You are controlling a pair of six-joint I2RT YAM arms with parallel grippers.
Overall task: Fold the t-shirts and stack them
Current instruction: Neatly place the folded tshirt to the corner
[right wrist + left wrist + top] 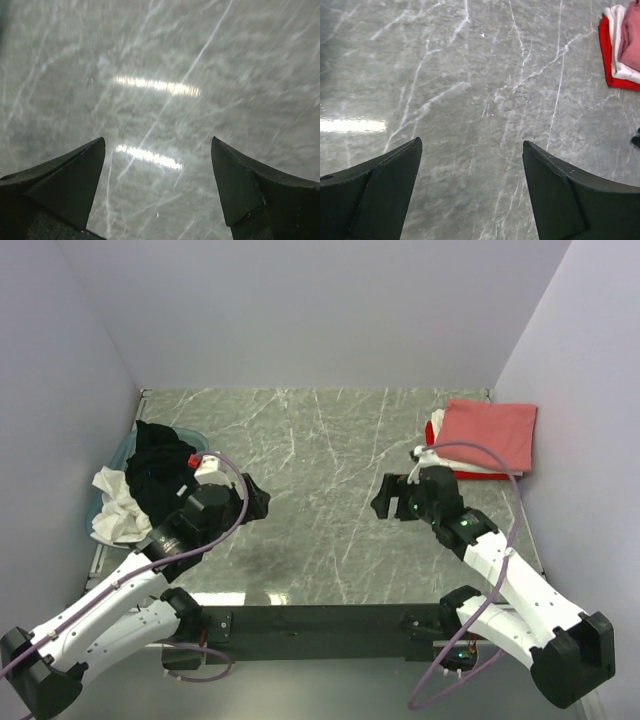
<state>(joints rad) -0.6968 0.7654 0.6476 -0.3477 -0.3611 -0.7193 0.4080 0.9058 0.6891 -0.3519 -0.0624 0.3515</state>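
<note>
left pincer (252, 502): released, jaws wide, nothing held; over bare counter (320, 440), left of centre
right pincer (390, 498): released, jaws wide, nothing held; right of centre, near folded pile
far right corner: pink shirt (492, 432) folded on top, cream shirt (619, 45) under it, red shirt (468, 474) at bottom
basin (122, 450): left edge; black shirt (160, 465) and white shirt (118, 508) crumpled inside, spilling over rim

Open right tool (157, 175) above marble table (160, 60)
</note>
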